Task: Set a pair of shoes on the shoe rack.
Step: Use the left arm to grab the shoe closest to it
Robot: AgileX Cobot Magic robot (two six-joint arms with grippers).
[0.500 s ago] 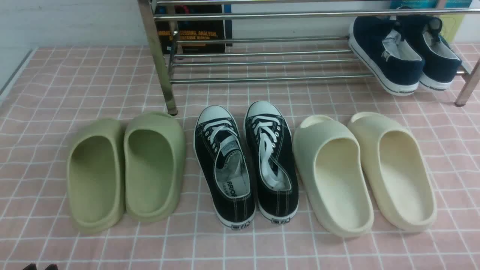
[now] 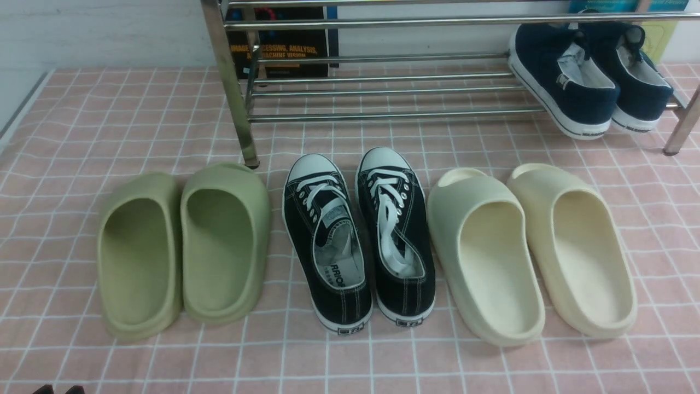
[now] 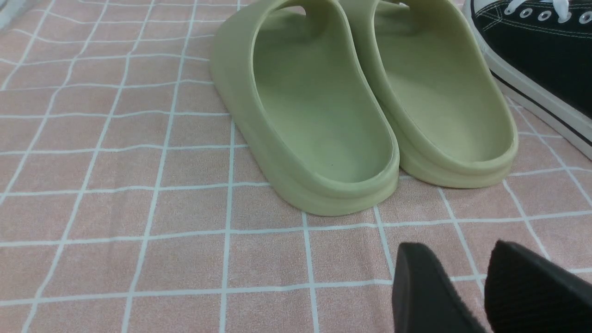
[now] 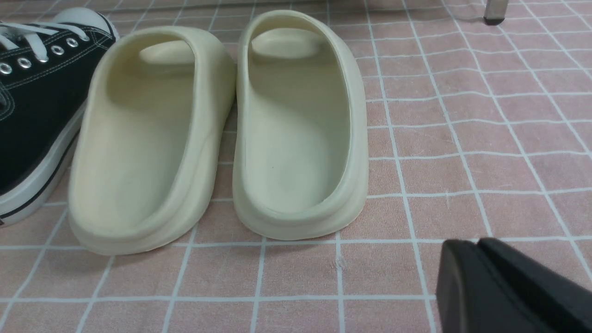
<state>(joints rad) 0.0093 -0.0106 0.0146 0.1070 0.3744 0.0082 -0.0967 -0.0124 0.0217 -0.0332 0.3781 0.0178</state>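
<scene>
The pair of black canvas sneakers stands side by side on the pink checked cloth in the front view, the left one (image 2: 328, 246) and the right one (image 2: 397, 235), toes toward the chrome shoe rack (image 2: 383, 115) behind them. One sneaker's side shows in the left wrist view (image 3: 541, 60) and one in the right wrist view (image 4: 32, 106). My left gripper (image 3: 455, 247) is open and empty, low over the cloth in front of the green slides; its tips show at the front view's bottom edge (image 2: 57, 389). My right gripper (image 4: 467, 245) is shut and empty, in front of the cream slides.
Olive-green slides (image 2: 180, 246) lie left of the sneakers, cream slides (image 2: 530, 246) right of them. Navy slip-on shoes (image 2: 590, 76) rest on the rack's lower bars at its right end. A dark book (image 2: 284, 49) stands behind the rack. The rack's front post (image 2: 235, 109) stands near the sneakers.
</scene>
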